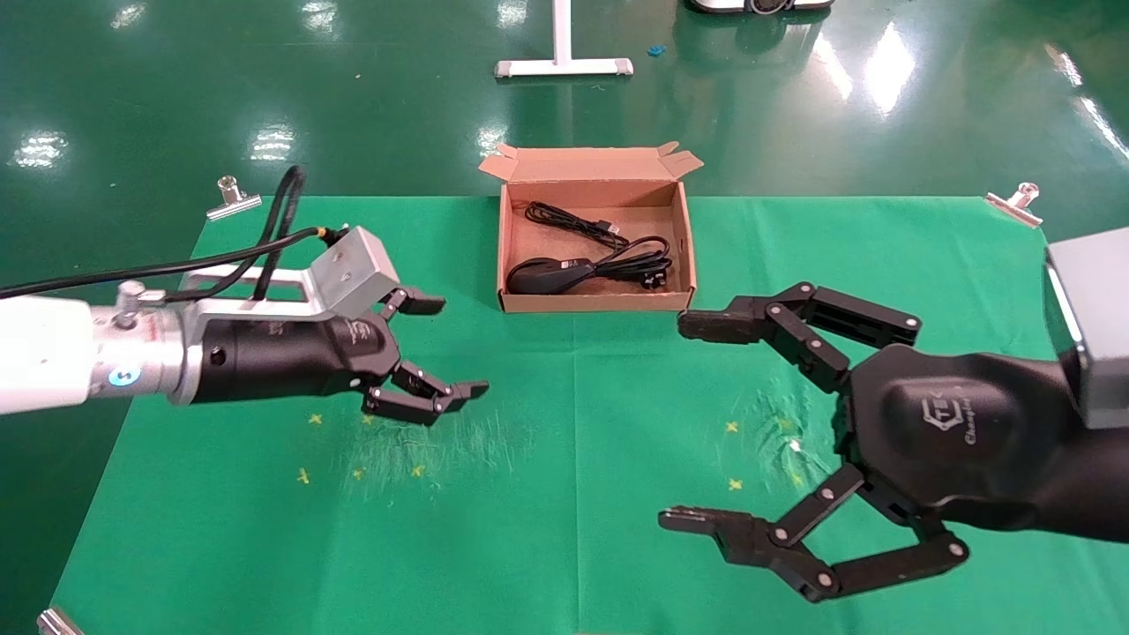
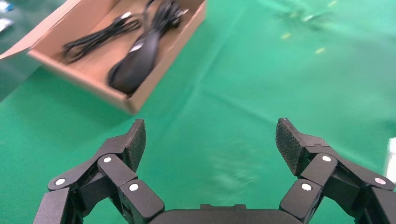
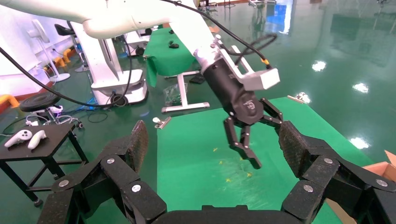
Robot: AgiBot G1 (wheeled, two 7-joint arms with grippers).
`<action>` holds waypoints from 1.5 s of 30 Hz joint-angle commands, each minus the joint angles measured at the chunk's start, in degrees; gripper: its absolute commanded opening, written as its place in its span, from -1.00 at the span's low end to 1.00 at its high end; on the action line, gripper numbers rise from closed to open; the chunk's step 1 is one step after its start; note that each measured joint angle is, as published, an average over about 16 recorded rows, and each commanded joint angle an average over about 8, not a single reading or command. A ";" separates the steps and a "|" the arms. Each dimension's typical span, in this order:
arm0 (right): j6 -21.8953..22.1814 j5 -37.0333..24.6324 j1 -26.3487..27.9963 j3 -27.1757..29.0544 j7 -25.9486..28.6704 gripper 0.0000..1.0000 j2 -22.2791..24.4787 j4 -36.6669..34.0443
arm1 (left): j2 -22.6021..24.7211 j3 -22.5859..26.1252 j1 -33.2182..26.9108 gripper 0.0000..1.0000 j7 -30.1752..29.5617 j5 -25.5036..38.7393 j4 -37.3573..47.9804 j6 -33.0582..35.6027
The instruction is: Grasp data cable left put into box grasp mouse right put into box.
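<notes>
The brown cardboard box [image 1: 591, 302] stands open at the middle back of the green cloth. Inside lie a black mouse [image 1: 540, 276] at the front left, the data cable with a small USB plug [image 1: 571, 220] behind it, and the mouse's coiled wire to its right. The left wrist view shows the box [image 2: 93, 84], the mouse [image 2: 135, 60] and the data cable [image 2: 95, 36]. My left gripper [image 1: 454, 346] [image 2: 211, 135] is open and empty, above the cloth, left of the box. My right gripper [image 1: 684, 422] [image 3: 212, 140] is open and empty, front right of the box.
The green cloth [image 1: 573, 459] covers the table and carries small yellow marks [image 1: 302, 476]. Metal clips [image 1: 234, 198] [image 1: 1014, 203] hold its back corners. A white stand base [image 1: 564, 66] sits on the floor behind. The right wrist view shows the left arm [image 3: 233, 88] over the cloth.
</notes>
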 commanded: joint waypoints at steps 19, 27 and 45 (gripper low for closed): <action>0.04 0.06 0.02 -0.09 -0.04 1.00 0.04 0.00 | -6.05 -17.14 13.18 1.00 12.17 -24.75 -2.93 14.16; 0.05 0.08 0.03 -0.12 -0.06 1.00 0.05 0.00 | -8.39 -23.80 18.29 1.00 16.90 -34.36 -4.06 19.66; 0.06 0.10 0.02 -0.13 -0.07 1.00 0.06 -0.02 | -9.47 -26.84 20.63 1.00 18.78 -38.85 -4.59 22.13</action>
